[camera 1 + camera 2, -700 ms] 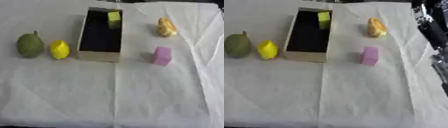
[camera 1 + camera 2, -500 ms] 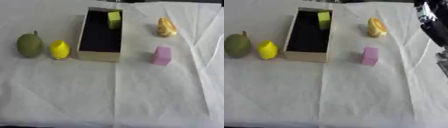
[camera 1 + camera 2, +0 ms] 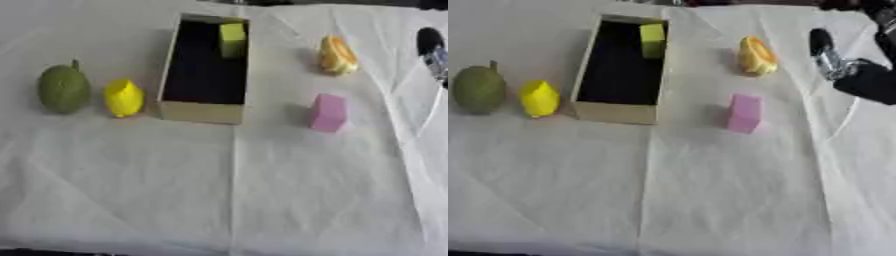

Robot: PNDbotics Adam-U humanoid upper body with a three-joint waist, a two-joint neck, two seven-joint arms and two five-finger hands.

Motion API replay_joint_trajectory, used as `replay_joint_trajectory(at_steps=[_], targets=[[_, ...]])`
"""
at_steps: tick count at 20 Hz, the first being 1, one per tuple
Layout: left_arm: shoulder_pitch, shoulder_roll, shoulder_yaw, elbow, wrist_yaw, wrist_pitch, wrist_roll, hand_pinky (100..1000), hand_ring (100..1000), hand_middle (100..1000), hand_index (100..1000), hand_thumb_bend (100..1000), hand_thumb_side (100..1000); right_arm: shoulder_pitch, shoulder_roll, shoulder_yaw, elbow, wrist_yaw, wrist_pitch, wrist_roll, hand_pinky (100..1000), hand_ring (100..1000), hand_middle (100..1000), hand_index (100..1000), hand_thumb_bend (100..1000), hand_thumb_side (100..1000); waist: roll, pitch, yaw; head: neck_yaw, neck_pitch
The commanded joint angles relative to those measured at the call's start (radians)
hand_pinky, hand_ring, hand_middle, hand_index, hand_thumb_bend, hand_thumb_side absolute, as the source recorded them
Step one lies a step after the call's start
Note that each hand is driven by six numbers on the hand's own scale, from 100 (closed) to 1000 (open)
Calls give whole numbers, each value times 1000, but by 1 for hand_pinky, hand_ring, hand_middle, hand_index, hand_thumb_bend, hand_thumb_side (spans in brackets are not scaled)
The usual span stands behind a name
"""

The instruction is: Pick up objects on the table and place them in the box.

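In the left eye view, the box (image 3: 203,111) stands upper centre, a yellow-green block (image 3: 232,39) already in its far end. Right of it lie a pink block (image 3: 327,112) and, higher, an orange fruit (image 3: 337,55). At the left sit a green pear (image 3: 63,89) and a lemon (image 3: 123,98). The pink block looks light and stiff, probably foam; I would pinch its flat sides. The fruits look rounder and may roll. The white cloth (image 3: 227,190) is creased, with open room below.

In the right eye view, my right hand (image 3: 859,75) enters at the upper right, apart from the fruit; I cannot tell whether my fingers are spread or curled. My left hand is out of sight.
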Motion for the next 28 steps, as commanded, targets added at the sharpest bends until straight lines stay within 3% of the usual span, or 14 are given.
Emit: replay_joint_trajectory(at_steps=[1,4,9,10,13,16,21,28], targets=[[-2,32,3,-15,-3,3,-2,771,743,688,778,100,719,3,-78,25,-16,95,-2,77,846,830,842,893,197,617,-14,-22,-1,2,4],[-3,33,0,-15,-1,4,-5,771,743,688,778,100,721,7,-96,61,-16,132,-12,141,849,838,838,901,232,545,-17,-23,1,-2,4],[-7,34,-6,-15,4,5,-12,772,744,689,778,100,722,22,-102,132,-16,88,5,222,869,839,808,893,336,274,-19,-23,8,-10,4],[-7,34,-6,-15,5,5,-12,772,744,689,778,100,722,23,-102,144,-16,76,10,235,869,839,808,893,336,274,-19,-23,9,-11,4],[-8,34,-9,-15,7,5,-15,772,744,689,778,100,724,15,-103,156,-16,36,31,226,877,821,791,889,466,141,-19,-24,10,-11,4],[-8,36,-11,-15,9,6,-18,772,744,689,778,100,724,2,-114,165,-16,-2,41,206,878,819,790,893,467,149,-19,-25,9,-12,4],[-11,39,-15,-15,12,7,-23,772,744,689,777,100,725,-25,-139,181,-16,-29,39,210,883,837,804,914,391,273,-21,-27,9,-16,4],[-13,39,-20,-15,16,9,-30,772,744,688,776,100,728,-77,-144,212,-16,-21,93,213,879,841,802,916,387,271,-26,-28,15,-25,4]])
